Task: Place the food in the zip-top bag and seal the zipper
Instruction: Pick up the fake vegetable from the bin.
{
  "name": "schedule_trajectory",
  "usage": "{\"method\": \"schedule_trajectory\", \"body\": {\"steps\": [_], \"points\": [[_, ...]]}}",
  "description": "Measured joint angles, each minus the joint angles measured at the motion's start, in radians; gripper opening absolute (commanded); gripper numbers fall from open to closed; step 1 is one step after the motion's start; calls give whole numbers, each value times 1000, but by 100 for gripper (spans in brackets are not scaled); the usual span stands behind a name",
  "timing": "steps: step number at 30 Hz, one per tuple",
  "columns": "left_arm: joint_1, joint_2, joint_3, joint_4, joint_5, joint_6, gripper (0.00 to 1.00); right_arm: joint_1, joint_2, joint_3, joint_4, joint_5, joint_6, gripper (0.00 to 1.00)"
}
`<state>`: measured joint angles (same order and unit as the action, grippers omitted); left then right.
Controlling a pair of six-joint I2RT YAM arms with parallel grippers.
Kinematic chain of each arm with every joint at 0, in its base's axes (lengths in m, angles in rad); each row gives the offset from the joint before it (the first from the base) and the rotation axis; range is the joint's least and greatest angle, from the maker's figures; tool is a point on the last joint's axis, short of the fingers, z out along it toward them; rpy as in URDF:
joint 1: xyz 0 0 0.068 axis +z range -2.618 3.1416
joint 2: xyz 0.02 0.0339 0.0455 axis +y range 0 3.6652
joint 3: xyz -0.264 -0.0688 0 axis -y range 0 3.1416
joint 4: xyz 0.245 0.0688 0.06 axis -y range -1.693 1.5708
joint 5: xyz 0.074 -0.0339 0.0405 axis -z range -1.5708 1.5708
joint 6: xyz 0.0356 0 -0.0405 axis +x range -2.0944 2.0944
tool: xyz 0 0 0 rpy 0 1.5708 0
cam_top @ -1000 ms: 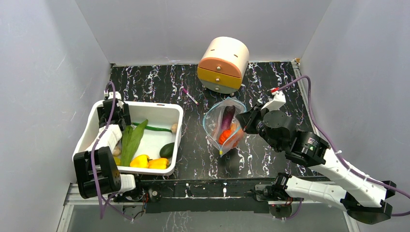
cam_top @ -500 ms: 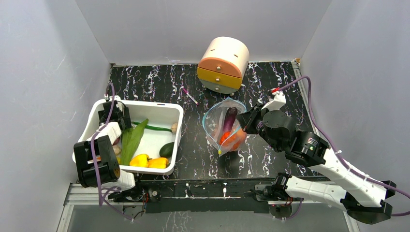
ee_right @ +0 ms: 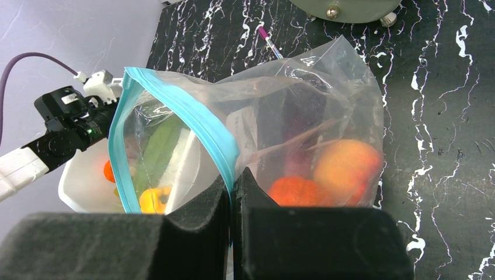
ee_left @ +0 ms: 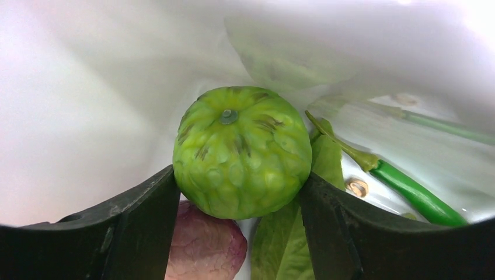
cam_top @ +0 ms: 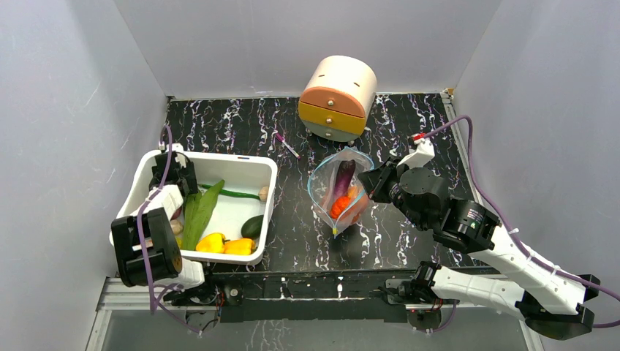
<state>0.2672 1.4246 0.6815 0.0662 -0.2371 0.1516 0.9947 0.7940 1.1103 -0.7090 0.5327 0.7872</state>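
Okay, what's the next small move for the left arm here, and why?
Probably lift the green fruit straight up out of the tub. The left fingers sit against both its sides, so it looks gripped, and the right fingers pinch the bag by its rim, holding its mouth open to take the fruit.

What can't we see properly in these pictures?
Left wrist view: a pink lump, hidden under the green fruit and cut off by the bottom edge.
Right wrist view: the eggplant, blurred by the zip-top bag's crinkled plastic.
Top view: the left gripper, hidden under its own arm. Whether it grips the fruit: unclear.
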Motion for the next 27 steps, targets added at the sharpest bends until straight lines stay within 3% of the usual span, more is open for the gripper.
{"method": "schedule_trajectory", "body": {"steps": [12,27], "points": [[0,-151,-1,-33,16,-38,49,0,8,-13,2,-8,6,0],[0,-431,-5,-175,167,-213,45,0,26,-61,13,-13,43,0]]}}
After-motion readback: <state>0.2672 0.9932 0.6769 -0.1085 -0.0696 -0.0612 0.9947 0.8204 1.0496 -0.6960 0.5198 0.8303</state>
